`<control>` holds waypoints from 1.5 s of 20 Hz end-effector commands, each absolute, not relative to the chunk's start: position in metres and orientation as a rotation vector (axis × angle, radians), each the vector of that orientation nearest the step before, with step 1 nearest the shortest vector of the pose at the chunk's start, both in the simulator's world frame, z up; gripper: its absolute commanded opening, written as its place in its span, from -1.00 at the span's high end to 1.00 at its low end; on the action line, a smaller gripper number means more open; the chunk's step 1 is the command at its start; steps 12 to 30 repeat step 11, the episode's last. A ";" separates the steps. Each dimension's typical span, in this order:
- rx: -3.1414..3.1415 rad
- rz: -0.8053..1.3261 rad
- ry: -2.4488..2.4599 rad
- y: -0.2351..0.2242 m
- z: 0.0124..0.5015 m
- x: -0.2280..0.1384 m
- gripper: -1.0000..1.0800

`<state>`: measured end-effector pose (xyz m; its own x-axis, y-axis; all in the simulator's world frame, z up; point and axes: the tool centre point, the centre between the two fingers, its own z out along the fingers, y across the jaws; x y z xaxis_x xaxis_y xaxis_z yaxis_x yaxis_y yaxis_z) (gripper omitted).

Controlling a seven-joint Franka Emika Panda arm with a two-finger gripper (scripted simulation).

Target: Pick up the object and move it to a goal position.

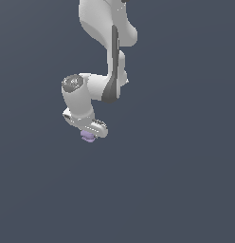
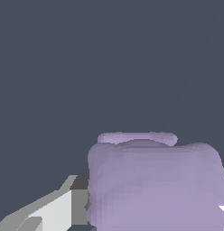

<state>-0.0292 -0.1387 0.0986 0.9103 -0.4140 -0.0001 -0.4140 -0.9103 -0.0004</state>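
Closest to your wrist camera, a pale lilac block [image 2: 154,182] fills much of the picture, its faces lumpy and slightly uneven, with a thinner lilac ledge showing along its far edge. One white and grey finger [image 2: 64,205] of the gripper presses against the block's side, its dark pad touching the lilac surface; the other finger is hidden from you in this view, apart from a tiny white speck at the block's opposite edge. Behind the block there is only a flat slate-blue background. In the exterior view, you see the white Panda arm [image 1: 107,42] coming down from the top of the picture, bending at a rounded joint with a grey cap, and ending in the gripper [image 1: 89,133], which points downward and sits a little toward the exterior view's left of centre. The block peeks out just beneath the gripper's body as a small lilac patch, touching it and mostly covered by it. The gripper appears clamped on the block, with the jaws drawn in against its sides. Around and beyond the arm, the same plain slate-blue surface [image 1: 185,190] stretches across the whole scene.
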 end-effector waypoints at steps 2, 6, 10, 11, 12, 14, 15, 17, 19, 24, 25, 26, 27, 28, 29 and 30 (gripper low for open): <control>-3.070 0.000 0.663 -0.162 0.106 -0.038 1.00; -3.070 0.000 0.663 -0.178 0.110 -0.043 1.00; -3.071 0.000 0.662 -0.182 0.111 -0.043 1.00; -3.071 0.000 0.662 -0.182 0.111 -0.043 1.00; -3.071 0.000 0.662 -0.182 0.111 -0.043 1.00; -3.071 0.000 0.662 -0.182 0.111 -0.043 1.00; -3.071 0.000 0.662 -0.182 0.111 -0.043 1.00; -3.071 0.000 0.662 -0.182 0.111 -0.043 1.00; -3.071 0.000 0.662 -0.182 0.111 -0.043 1.00; -3.071 0.000 0.662 -0.182 0.111 -0.043 1.00; -3.071 0.000 0.662 -0.182 0.111 -0.043 1.00; -3.071 0.000 0.662 -0.182 0.111 -0.043 1.00; -3.071 0.000 0.662 -0.182 0.111 -0.043 1.00; -3.071 0.000 0.662 -0.182 0.111 -0.043 1.00; -3.071 0.000 0.662 -0.182 0.111 -0.043 1.00; -3.071 0.000 0.662 -0.182 0.111 -0.043 1.00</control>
